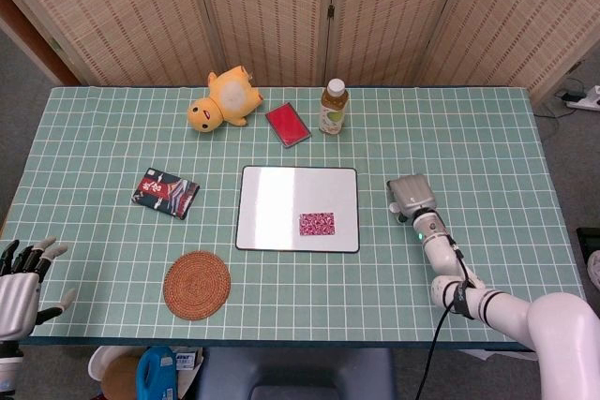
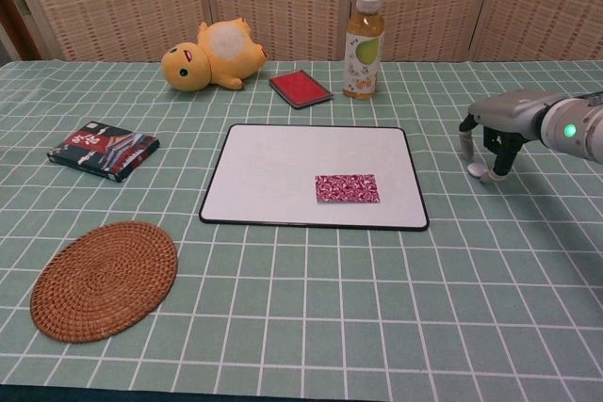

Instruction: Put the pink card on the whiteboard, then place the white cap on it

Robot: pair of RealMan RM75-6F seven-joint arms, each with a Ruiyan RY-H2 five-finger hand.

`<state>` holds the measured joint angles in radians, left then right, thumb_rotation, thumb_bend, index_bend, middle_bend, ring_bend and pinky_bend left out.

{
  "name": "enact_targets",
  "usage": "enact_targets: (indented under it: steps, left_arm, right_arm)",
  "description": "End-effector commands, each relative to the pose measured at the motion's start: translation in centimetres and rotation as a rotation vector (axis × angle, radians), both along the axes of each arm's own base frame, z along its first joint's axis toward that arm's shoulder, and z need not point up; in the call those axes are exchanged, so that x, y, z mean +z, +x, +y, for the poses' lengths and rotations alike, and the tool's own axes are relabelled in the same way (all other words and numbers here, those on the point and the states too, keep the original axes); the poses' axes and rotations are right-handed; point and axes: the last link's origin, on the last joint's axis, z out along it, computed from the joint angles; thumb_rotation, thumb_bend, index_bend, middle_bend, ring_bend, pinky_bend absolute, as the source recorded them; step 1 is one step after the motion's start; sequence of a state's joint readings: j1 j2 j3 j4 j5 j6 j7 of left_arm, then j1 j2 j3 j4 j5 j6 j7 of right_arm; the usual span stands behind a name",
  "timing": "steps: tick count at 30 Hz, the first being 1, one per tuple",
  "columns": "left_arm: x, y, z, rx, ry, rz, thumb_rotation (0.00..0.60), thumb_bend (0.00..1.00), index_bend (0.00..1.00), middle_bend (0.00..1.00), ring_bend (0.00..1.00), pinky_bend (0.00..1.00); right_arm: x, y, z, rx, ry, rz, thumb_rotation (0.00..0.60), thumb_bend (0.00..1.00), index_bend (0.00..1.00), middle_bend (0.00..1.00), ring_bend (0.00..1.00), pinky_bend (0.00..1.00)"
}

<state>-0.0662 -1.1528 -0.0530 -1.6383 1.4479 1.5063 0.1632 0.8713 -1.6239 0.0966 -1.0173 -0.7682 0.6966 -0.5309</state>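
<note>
The pink patterned card (image 1: 317, 223) (image 2: 347, 188) lies flat on the whiteboard (image 1: 281, 203) (image 2: 273, 176), in its right front part. The small white cap (image 2: 478, 169) sits on the table to the right of the board. My right hand (image 1: 411, 196) (image 2: 499, 124) hangs low over the cap with its fingers pointing down, one on each side. The dark fingertip (image 2: 499, 162) touches the cap or nearly does, and the other finger stays apart from it. In the head view the cap shows at the hand's left edge. My left hand (image 1: 19, 278) is off the front left corner, fingers spread, holding nothing.
A yellow plush toy (image 1: 223, 98), a red case (image 1: 287, 124) and a drink bottle (image 1: 333, 106) stand behind the board. A dark packet (image 1: 165, 193) and a woven coaster (image 1: 197, 284) lie to its left.
</note>
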Motion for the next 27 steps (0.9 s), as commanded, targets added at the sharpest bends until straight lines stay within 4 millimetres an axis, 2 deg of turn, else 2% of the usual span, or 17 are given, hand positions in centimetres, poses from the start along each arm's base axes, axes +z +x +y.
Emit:
enact_targets:
  steps: [1,19,23,27]
  left_arm:
    - [0.0,0.0,0.0,0.001,0.0,-0.001,0.6,0.22,0.23,0.17,0.17,0.04]
    - [0.0,-0.3,-0.1,0.012,-0.002,0.001,0.6,0.22,0.23,0.17,0.17,0.04]
    - [0.0,-0.2,-0.1,0.01,0.0,0.001,0.6,0.22,0.23,0.17,0.17,0.04]
    - [0.0,-0.2,-0.1,0.008,-0.001,0.001,0.6,0.22,0.23,0.17,0.17,0.04]
  right_arm:
    - [-0.1,0.1,-0.1,-0.003,0.0,-0.001,0.6,0.22,0.42,0.84,1.0,1.0]
    - [-0.1,0.4,-0.2,-0.01,-0.003,-0.012,0.6,0.3,0.52,0.85,1.0,1.0]
    - [0.5,1.5,-0.1,0.017,-0.006,-0.043,0.6,0.3,0.52,0.85,1.0,1.0]
    - [1.2,3.5,0.3,0.063,0.006,-0.09,0.6,0.3,0.52,0.85,1.0,1.0]
